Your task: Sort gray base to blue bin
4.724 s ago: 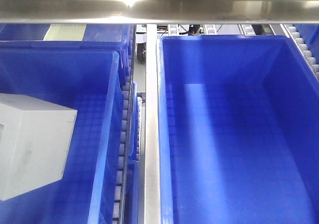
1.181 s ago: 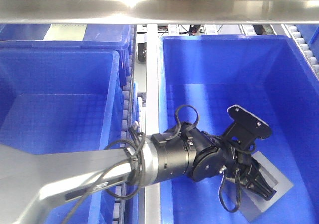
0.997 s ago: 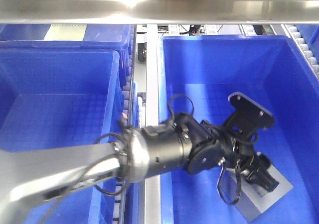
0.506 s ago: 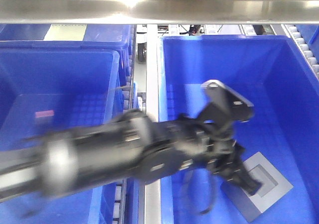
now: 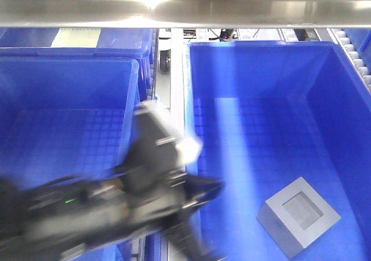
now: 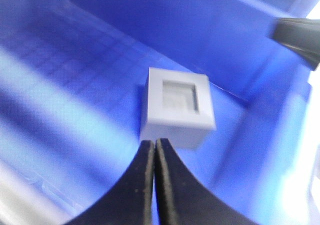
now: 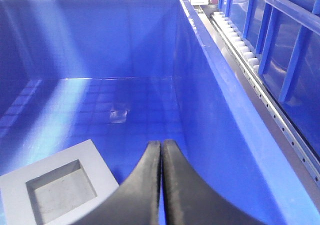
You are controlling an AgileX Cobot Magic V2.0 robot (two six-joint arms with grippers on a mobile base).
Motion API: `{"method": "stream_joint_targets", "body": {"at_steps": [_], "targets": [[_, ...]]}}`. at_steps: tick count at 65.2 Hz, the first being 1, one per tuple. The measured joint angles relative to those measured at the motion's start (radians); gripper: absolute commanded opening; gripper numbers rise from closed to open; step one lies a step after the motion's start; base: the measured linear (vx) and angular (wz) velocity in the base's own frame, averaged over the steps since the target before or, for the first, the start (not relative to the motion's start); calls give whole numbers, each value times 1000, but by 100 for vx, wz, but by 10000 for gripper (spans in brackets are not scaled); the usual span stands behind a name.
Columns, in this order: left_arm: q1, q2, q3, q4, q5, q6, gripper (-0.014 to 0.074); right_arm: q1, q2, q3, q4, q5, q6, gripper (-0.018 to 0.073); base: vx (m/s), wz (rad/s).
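Resting recess-up in the blue bin (image 5: pixel 348 87), gray base (image 5: pixel 298 214); both wrist views: hands (image 6: pixel 153 157) (image 7: pixel 161 157) clenched empty.

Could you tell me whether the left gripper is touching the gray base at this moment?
Apart. In the left wrist view the left gripper has its fingers closed together on nothing, with the tips still well above the gray base.

High front view down over the bins; both wrist views close inside the blue bin (image 5: pixel 261 58), sharing its floor.
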Motion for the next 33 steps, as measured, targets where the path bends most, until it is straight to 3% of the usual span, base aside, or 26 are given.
{"method": "stream_joint_targets", "body": {"at_steps": [18,33], "targets": [[0,-380,232,0,5,-8,-8,0,0,0,0,0,0,-5,0,0],[0,-692,363,0,94,-40,-6,0,0,0,0,2,0,-5,0,0]]}}
